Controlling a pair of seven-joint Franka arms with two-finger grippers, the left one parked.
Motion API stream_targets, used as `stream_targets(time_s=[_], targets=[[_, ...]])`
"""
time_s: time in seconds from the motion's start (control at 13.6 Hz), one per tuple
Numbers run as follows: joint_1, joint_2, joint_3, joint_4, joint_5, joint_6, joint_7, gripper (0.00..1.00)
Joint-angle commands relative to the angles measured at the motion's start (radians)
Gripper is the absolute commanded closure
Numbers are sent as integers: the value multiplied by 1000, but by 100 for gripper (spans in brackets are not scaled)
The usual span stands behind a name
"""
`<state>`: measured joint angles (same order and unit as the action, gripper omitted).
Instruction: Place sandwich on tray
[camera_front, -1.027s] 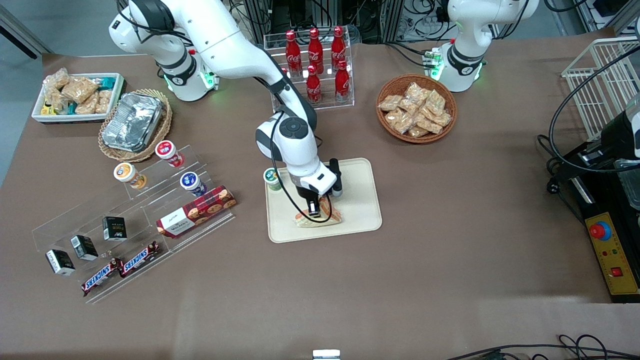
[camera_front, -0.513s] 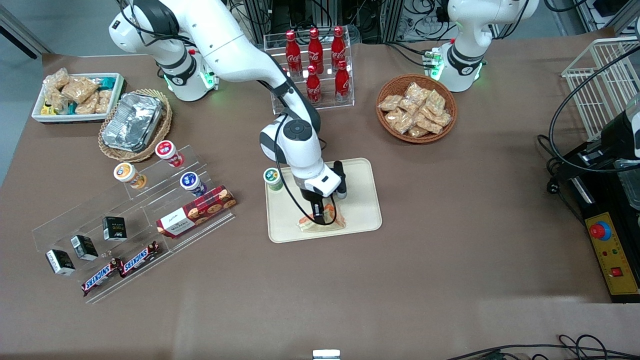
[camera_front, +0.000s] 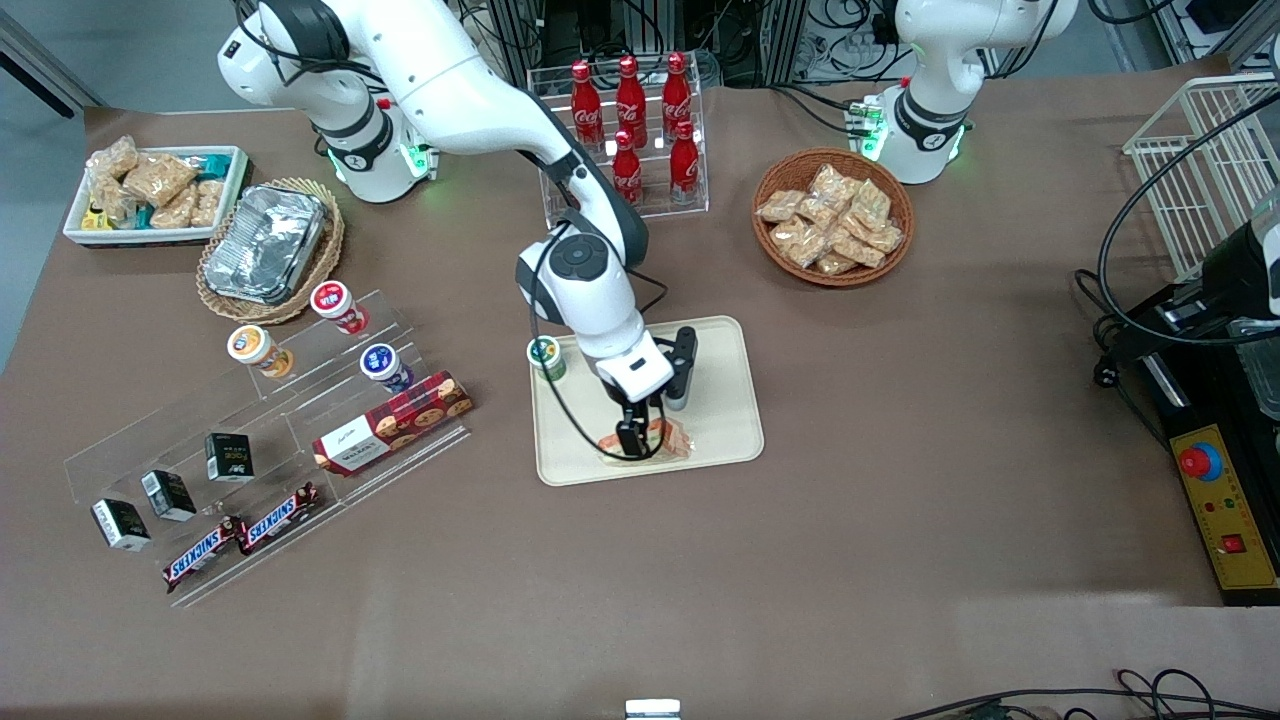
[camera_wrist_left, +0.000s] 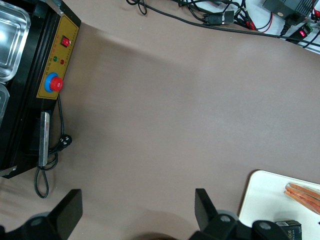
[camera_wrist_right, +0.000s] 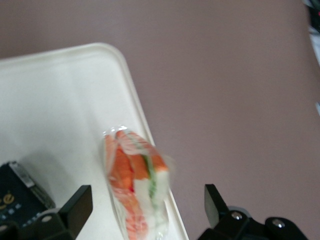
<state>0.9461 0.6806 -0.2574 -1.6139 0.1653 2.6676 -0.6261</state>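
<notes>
While the sandwich (camera_front: 668, 440) lies on the tray (camera_front: 725, 400) near its rim, the gripper (camera_front: 636, 442) hovers, fingers spread apart; lift straight up, clear of the wrap.

1 sandwich (camera_front: 662, 440), 1 tray (camera_front: 720, 400), 6 cola btls (camera_front: 630, 120).

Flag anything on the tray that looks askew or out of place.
The sandwich lies on the tray right at its near rim, seemingly overhanging it in the wrist view. The gripper is open above it. A green-lidded cup stands in a tray corner.
</notes>
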Motion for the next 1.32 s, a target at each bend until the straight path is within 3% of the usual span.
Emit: stream_targets(time_s=[0.0,0.37,0.66,0.88,1.03,1.25], targets=[[-38,-107,4,-17,36,-134,156,1],[-235,-318,1,-21,33,-519,178,1],[-459,-458,-13,-14,26,-771,175,1],[-585,-525,-14,-14,17,-885,201,1],[-647,-561,-14,-14,-25,-923,188,1],[-665,-591,-29,-6,-33,-950,169,1]])
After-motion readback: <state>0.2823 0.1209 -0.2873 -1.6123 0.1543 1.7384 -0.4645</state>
